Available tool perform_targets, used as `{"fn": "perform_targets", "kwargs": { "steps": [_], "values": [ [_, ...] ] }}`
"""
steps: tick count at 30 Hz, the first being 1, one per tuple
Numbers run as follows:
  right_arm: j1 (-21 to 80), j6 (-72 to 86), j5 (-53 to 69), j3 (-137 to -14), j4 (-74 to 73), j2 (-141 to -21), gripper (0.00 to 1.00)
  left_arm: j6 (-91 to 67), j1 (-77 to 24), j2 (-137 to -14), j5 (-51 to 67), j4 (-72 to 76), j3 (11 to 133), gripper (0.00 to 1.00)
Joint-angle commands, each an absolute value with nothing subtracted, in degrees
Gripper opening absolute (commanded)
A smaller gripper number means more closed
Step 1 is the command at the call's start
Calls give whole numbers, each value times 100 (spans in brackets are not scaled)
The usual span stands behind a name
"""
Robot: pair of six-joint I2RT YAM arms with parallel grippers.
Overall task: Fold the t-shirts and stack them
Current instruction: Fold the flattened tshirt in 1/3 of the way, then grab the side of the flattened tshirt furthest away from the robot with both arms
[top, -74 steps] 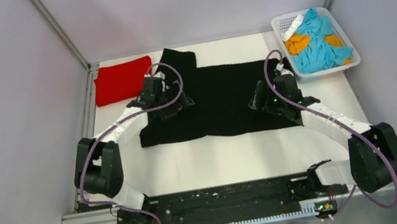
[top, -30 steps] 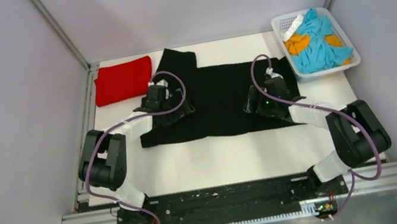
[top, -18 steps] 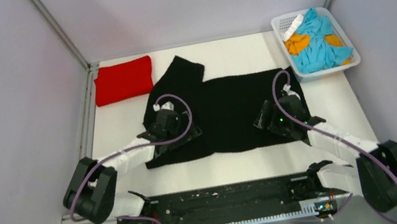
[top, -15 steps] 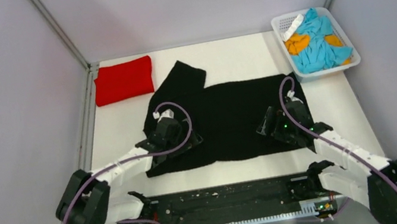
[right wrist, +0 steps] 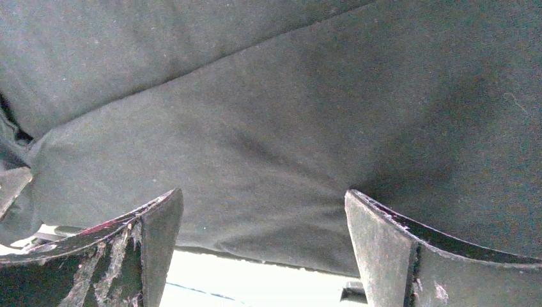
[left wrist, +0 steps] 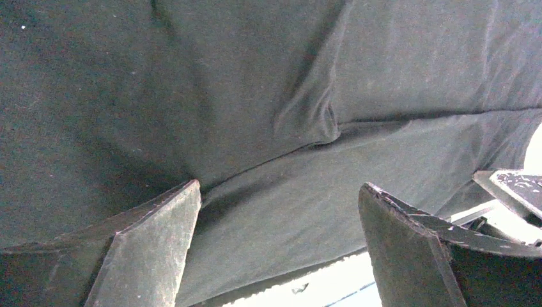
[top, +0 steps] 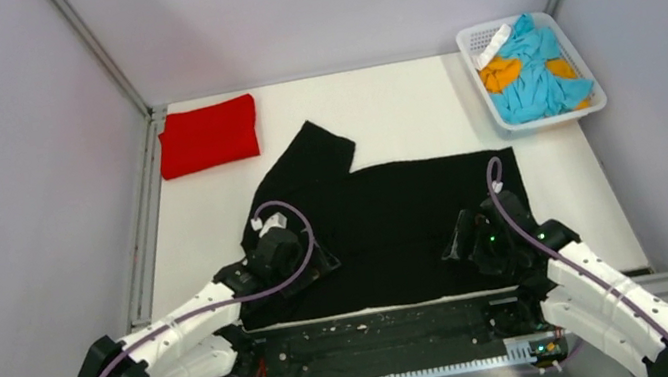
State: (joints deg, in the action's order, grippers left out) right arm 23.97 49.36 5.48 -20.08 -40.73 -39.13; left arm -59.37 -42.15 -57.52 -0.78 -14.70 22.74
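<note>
- T-shirts: the black t-shirt [top: 396,224] lies spread on the counter [top: 398,107], its near hem at the counter's near edge and one sleeve angled toward the far left. The red t-shirt [top: 207,135] sits folded at the far-left corner, well apart from it.
- Left gripper [left wrist: 279,192]: jaws wide apart above a creased double layer of black cloth, nothing held.
- Right gripper [right wrist: 263,192]: jaws wide apart over smooth black cloth near the hem, nothing held.
- Whether the fingertips press on the cloth cannot be told.
- Risk: the hem may slide off the counter onto the base rail, because it already lies at the edge.
- Risk: a pinch at the left crease may catch one layer only, skewing the fold.
- Risk: the angled sleeve may fold in crooked.
- Basket [top: 476,75] holds blue and orange cloth; not involved.
- Markings: no brand, label or readable writing shows.
</note>
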Motion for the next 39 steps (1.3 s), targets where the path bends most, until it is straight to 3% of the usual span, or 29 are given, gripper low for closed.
{"fn": "perform_targets", "kwargs": {
  "steps": [1,12,20,30,39],
  "values": [
    [2565,5175,328,-2154,-4949,-3870,96,-6366,-4342,-5250,-503,-2796,1953,99],
    [2567,4796,-634,-3023,-4544,-3268,99,-6112,-4342,-4585,-841,-2913,2109,99],
    [2570,4459,-1229,-3590,-3419,-3495,99,-4859,-4208,-4777,-1624,-2186,3491,99],
    [2563,4168,-2190,-3503,-2521,-4058,99,-3081,-2462,-8478,-1024,-1540,6515,99],
    [2558,3979,-2574,-3173,-2313,-4062,99,-2052,-1894,-12050,-1013,-2680,10554,99]
  ]
}}
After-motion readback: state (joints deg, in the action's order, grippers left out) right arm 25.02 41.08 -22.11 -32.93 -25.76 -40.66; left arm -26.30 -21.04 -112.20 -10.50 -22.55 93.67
